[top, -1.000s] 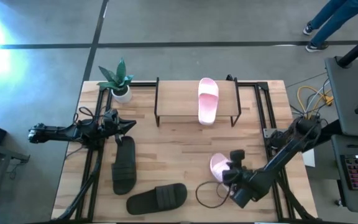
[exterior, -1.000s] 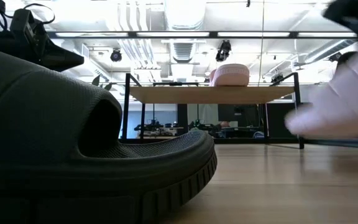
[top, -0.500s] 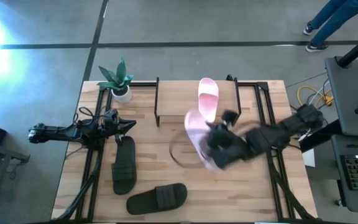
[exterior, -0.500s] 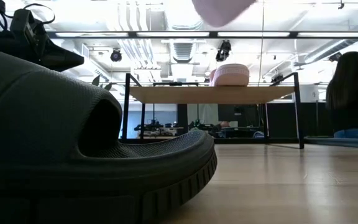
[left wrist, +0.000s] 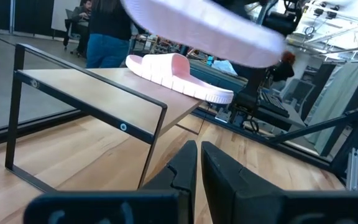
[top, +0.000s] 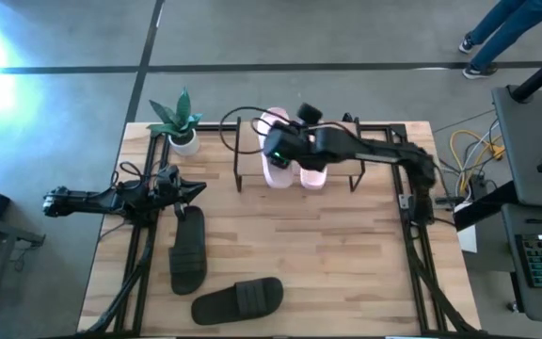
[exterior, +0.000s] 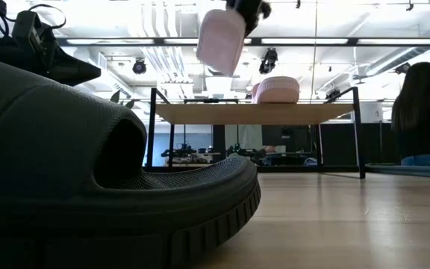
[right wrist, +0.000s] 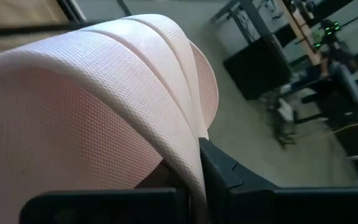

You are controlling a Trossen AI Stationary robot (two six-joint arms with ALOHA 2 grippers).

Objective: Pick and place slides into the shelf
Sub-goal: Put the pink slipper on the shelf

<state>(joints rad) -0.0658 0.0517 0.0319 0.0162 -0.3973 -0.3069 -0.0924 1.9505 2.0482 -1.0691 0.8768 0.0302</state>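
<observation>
My right gripper is over the shelf, shut on a pale pink slide that hangs high above the top board in the low view. A second pink slide lies sole-down on the shelf top, partly hidden under my right arm in the high view. Two dark slides lie on the table: one close to my left gripper on its near side, one by the near edge. My left gripper is shut, holds nothing, and waits at the table's left. My right gripper holds the pink slide by its wide strap, whose edge is pinched between the two fingers. The slide is lifted clear of the shelf and table. It hangs tilted below the gripper in the low view.
A potted plant stands at the far left corner beside the shelf. The dark slide fills the low view's foreground. A person sits beyond the table, and a person's legs show on the floor past the far right corner.
My right gripper has carried the pink slide from the table's near right part up and toward the far edge and left. It now hangs over the shelf beside the other pink slide. The slide is lifted clear and has turned about.
</observation>
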